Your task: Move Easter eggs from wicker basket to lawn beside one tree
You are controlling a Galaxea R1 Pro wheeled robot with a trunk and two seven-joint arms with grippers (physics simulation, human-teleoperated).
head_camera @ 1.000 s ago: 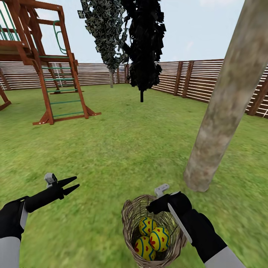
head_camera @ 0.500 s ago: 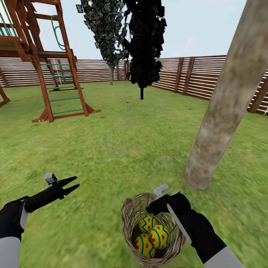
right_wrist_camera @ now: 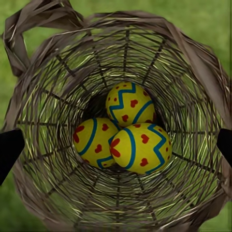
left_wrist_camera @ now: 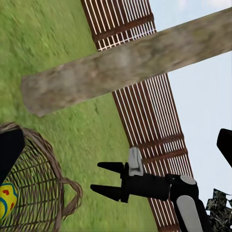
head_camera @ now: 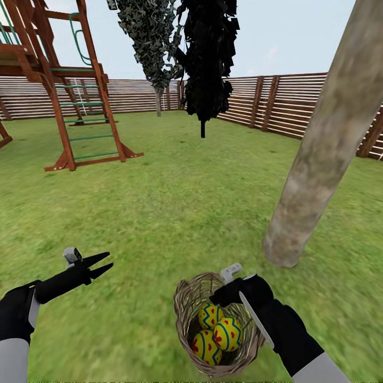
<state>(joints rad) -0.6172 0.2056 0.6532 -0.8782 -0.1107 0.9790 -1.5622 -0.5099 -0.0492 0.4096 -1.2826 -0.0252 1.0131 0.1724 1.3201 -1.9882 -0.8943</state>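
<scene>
Lawn (head_camera: 175,213) bears wicker basket (head_camera: 187,314) holding three Easter eggs (head_camera: 218,332).

Three yellow eggs (right_wrist_camera: 123,133) with blue zigzag bands and red hearts lie bunched together, touching, at the bottom of a round brown wicker basket (head_camera: 187,308). The basket stands upright on the green lawn (head_camera: 175,213), near the foot of a pale grey-brown tree trunk (head_camera: 314,170) that leans across the view
</scene>
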